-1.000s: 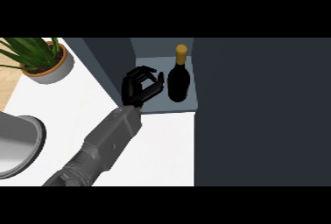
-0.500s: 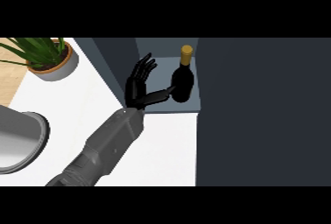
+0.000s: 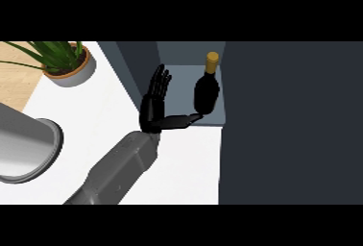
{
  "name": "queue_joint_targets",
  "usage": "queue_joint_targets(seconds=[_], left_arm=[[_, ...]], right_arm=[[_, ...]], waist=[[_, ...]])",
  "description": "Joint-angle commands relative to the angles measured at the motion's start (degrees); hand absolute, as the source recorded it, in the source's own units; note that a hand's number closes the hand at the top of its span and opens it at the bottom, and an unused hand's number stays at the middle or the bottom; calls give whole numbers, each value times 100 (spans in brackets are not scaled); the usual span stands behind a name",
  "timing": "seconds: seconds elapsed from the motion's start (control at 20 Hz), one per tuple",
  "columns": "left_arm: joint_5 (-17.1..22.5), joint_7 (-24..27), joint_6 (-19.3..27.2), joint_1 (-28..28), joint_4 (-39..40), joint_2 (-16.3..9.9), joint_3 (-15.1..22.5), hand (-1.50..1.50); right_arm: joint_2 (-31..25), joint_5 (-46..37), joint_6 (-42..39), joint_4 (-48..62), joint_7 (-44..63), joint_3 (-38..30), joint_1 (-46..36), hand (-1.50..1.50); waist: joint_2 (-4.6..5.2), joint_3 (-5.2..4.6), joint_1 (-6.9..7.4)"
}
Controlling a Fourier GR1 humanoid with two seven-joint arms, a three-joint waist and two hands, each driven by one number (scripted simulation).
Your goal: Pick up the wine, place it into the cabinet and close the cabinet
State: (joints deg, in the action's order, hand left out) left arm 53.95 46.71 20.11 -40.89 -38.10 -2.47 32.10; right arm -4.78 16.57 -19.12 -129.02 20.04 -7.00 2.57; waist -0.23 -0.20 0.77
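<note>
The wine [image 3: 206,92] stands upright inside the cabinet [image 3: 291,120]. Just left of the wine, the left robot hand [image 3: 155,109] is open, fingers straight, thumb tip touching the wine's base, holding nothing.

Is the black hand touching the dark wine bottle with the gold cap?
Touching. In the head view the hand's thumb tip meets the base of the dark wine bottle; its straight fingers stand apart from the bottle.
</note>
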Motion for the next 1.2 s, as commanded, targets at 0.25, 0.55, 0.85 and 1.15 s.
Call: queue_joint_targets(seconds=[0.25,0.55,0.85,1.15], left_arm=[[-522,-1185,679,1432,-3480,-1242,857,-150],[-995,-1791,1630,2298,-5525,-1801,1068,-150],[-1550,-2139,1784,2979,-6543,-1844,1034,-150],[-1778,-2093,2208,3764,-7543,-2368,1216,-150]], right_arm=[[172,-193,-163,-112,-341,201,419,-150],[-218,347,-129,22,21,-321,-91,-150],[87,-290,-20,-241,80,423,1,-150],[-741,81,-995,-268,197,320,105,150]], waist=[[-44,30,54],[-3,25,-11],[14,21,-64],[6,21,-24]])
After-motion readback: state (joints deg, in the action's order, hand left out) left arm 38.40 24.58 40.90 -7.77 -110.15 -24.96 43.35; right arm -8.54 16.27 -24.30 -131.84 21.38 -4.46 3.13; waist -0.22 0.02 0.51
